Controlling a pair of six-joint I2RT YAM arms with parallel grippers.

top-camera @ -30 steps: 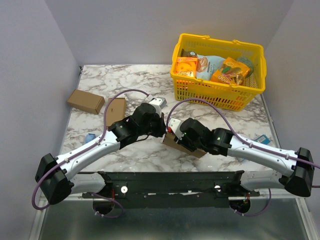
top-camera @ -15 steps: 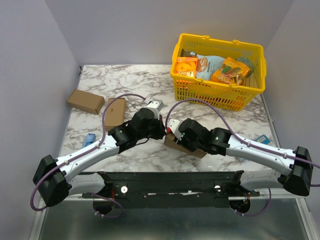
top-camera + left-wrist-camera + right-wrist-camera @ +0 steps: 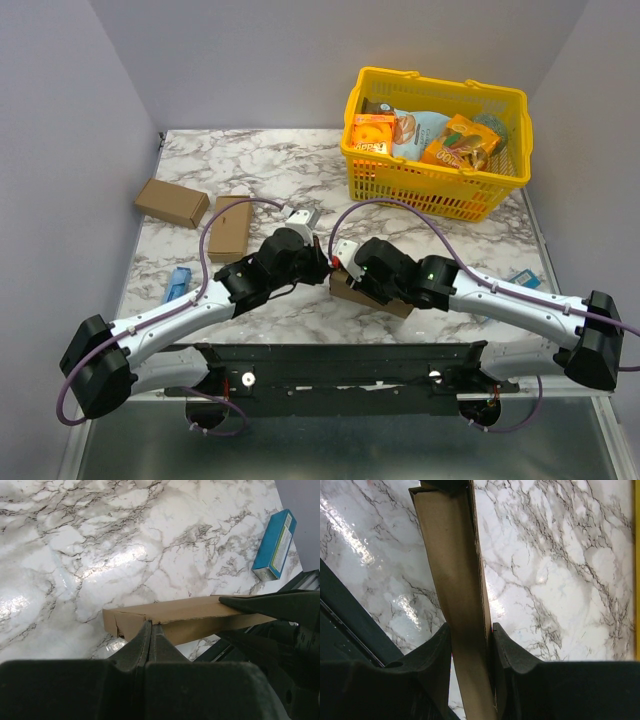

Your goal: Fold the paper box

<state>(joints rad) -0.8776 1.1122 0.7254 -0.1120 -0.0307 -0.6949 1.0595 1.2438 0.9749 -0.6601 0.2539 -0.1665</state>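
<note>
We see a marble-patterned table with grey veins. At its far right stands a yellow plastic basket, and inside it lie an orange packet, a pale blue bag and an orange-yellow snack bag. On the left we find two small brown cardboard boxes near each other, one further left than the other. A little blue box lies near the left edge, and another blue box lies by the right edge.
</note>
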